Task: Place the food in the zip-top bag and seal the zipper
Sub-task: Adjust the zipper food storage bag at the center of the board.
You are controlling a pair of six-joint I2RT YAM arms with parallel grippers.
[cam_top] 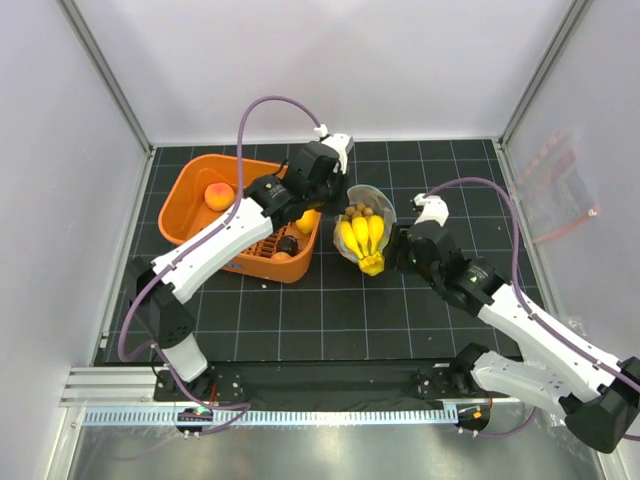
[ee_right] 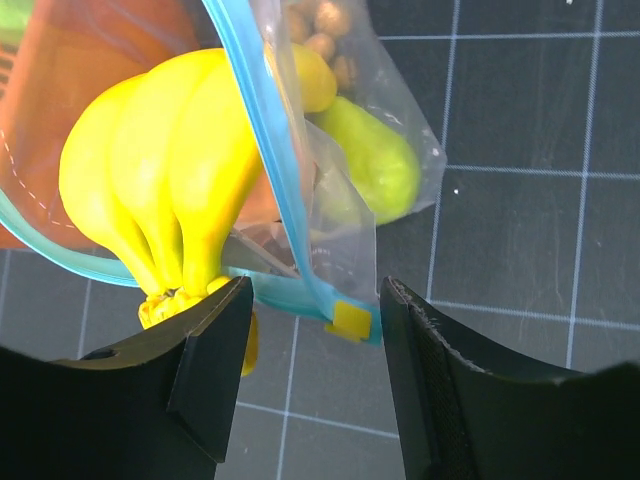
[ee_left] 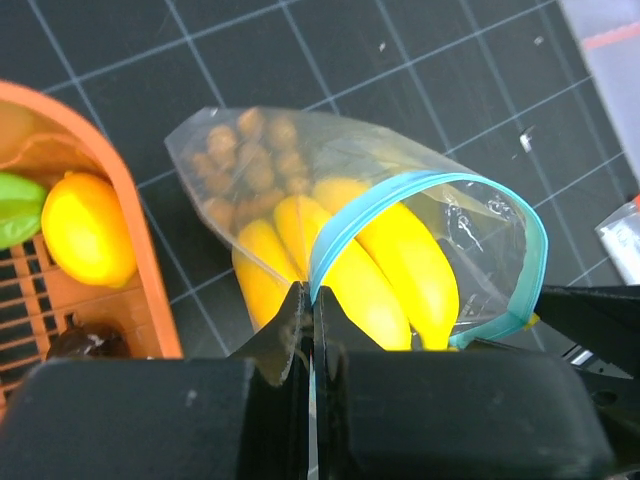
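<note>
Ideally, with the left gripper (ee_left: 312, 305) pinching the zipper (ee_left: 345, 228), the open right gripper (ee_right: 315, 320) at the mouth of the zip-top bag (ee_left: 200, 145) should nudge the protruding banana (ee_right: 150, 170) fully inside before sealing.

Top view: fixed, high behind the arm bases (cam_top: 186, 362), looks down on the whole table (cam_top: 400, 320). Left wrist view: close, angled down at the bag (ee_left: 400, 165) mouth, basket (ee_left: 138, 230) at its left edge. Right wrist view: closer still, faces that mouth from the opposite side, basket behind. All three share the bag and bananas (ee_right: 150, 160).
</note>
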